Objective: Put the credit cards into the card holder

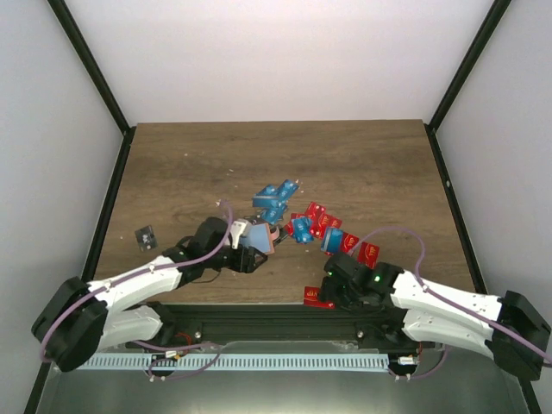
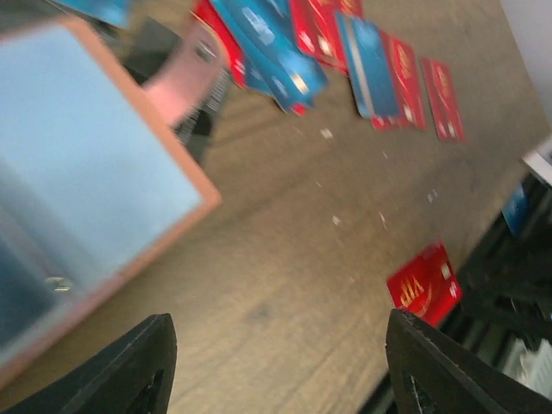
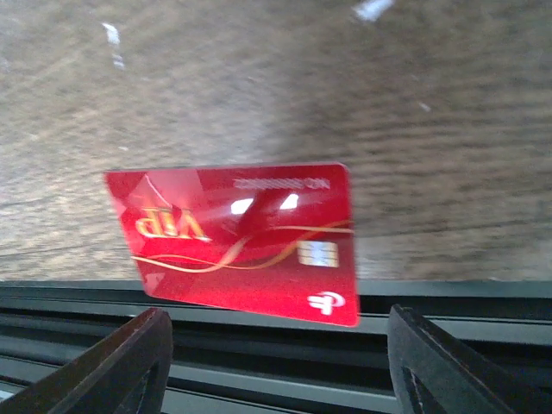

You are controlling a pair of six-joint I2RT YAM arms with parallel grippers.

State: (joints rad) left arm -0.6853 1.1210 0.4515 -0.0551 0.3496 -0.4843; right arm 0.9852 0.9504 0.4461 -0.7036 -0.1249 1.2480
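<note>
Loads left tbh: left jaws and right jaws both gaped empty, most credit cards point(image 2: 373, 69) lay loose ahead, outside the card holder point(image 2: 103, 164).

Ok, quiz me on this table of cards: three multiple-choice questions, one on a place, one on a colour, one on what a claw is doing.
1. Where does the black card lie? A) at the left of the table, apart from the pile of cards B) inside the pile C) in a claw
2. What colour is the near-edge card below the right claw? A) blue B) black C) red
3. How is the left claw? A) shut on a card B) open, empty C) shut on nothing
Answers: 1 A, it sits alone at the left. 2 C, the right wrist view shows it red. 3 B, its fingers stand wide apart, nothing between.
</note>
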